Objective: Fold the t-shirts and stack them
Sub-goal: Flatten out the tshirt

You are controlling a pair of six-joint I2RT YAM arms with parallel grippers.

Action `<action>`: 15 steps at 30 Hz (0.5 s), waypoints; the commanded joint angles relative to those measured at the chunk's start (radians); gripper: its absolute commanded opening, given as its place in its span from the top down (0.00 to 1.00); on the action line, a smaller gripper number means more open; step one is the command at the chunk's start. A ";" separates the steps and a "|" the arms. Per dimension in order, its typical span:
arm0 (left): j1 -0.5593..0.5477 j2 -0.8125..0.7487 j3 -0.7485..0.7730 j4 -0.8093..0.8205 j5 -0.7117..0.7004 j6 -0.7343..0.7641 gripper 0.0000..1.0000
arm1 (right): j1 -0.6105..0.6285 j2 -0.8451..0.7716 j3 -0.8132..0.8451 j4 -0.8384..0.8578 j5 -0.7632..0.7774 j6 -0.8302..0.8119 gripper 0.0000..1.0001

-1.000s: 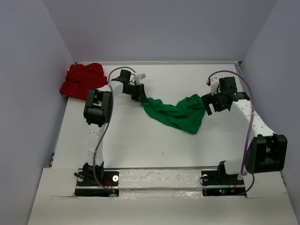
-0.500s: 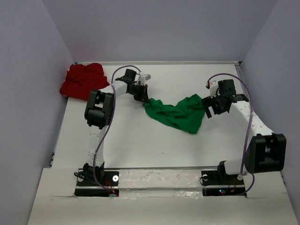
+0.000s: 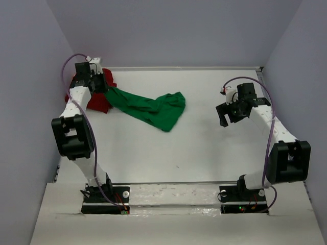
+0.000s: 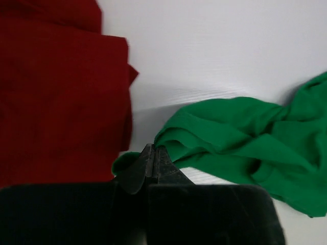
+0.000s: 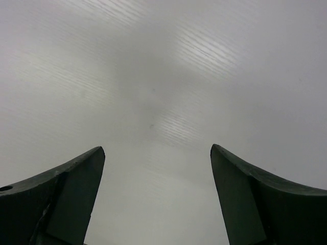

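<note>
The green t-shirt (image 3: pixel 148 106) lies crumpled and stretched out across the back left of the table. Its left end is pinched in my left gripper (image 3: pixel 103 87), which is shut on it. In the left wrist view the shut gripper (image 4: pixel 153 152) has green cloth (image 4: pixel 240 133) bunched on both sides of the tips. The red t-shirt (image 3: pixel 96 100) sits roughly folded in the back left corner, partly hidden by my left arm, and fills the left of the wrist view (image 4: pixel 56 92). My right gripper (image 3: pixel 223 115) hangs open over bare table, well right of the green shirt, with nothing between its fingers (image 5: pixel 158 153).
White table (image 3: pixel 204 148) with grey walls close on the left, back and right. My left arm reaches along the left wall. Both arm bases stand at the near edge.
My left arm has swung from the table's middle to the back left corner, dragging the green t-shirt left until it meets the red one. The shirt has slid away from my open right gripper.
</note>
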State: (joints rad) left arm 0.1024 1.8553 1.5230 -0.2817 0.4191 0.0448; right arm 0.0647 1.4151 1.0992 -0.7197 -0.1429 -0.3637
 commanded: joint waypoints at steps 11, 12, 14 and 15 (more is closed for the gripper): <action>0.007 -0.174 -0.259 0.020 -0.008 0.047 1.00 | 0.258 0.359 0.486 -0.351 -0.454 -0.132 0.28; 0.006 -0.176 -0.250 0.015 -0.017 0.047 1.00 | 0.283 0.408 0.510 -0.366 -0.461 -0.133 0.32; 0.007 -0.176 -0.242 0.009 -0.022 0.049 1.00 | 0.329 0.456 0.557 -0.366 -0.475 -0.132 0.37; 0.006 -0.179 -0.242 0.010 -0.028 0.049 1.00 | 0.371 0.481 0.603 -0.354 -0.471 -0.132 0.37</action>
State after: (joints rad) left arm 0.1051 1.7088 1.2499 -0.2775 0.3946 0.0780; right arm 0.3374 1.8332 1.5856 -1.0031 -0.5354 -0.4713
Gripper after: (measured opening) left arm 0.014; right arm 0.644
